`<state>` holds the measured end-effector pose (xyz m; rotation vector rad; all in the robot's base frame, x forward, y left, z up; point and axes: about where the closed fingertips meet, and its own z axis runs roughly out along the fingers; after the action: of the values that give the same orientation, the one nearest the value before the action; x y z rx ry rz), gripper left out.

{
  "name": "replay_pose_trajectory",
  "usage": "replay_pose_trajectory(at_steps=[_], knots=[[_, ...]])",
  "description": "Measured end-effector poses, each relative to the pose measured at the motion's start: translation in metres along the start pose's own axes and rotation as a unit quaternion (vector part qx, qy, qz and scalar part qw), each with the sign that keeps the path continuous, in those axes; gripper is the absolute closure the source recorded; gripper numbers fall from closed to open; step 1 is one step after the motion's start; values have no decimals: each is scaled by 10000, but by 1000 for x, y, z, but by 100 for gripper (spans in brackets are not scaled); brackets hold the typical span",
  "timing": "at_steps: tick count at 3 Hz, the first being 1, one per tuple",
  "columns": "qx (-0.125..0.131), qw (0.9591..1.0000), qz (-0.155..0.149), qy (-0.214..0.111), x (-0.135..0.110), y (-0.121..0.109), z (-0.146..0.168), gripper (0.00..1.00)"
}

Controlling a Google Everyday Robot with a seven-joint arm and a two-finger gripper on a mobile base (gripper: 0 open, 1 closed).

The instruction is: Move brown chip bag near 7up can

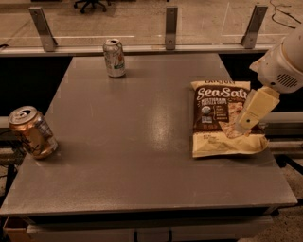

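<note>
Brown chip bag (215, 108): judged light, soft, crinkly, probably slippery.
Hold: right edge, under the hand (246, 124); how wide it stands, cannot tell.

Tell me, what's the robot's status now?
Gripper over right edge of brown chip bag. Bag lies flat, far from 7up can. Copper can far left, off the route.

Place: likely office | swivel chair (90, 4), glass partition (171, 28) | gripper (246, 125) over brown chip bag (213, 118)
</note>
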<state>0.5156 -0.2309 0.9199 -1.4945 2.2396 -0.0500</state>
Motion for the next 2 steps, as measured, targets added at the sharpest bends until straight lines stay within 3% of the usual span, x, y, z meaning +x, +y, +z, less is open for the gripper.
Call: replay_pose_trajectory(at_steps=[2], knots=[[-13,9960,884,-134,14,-17,39,0]])
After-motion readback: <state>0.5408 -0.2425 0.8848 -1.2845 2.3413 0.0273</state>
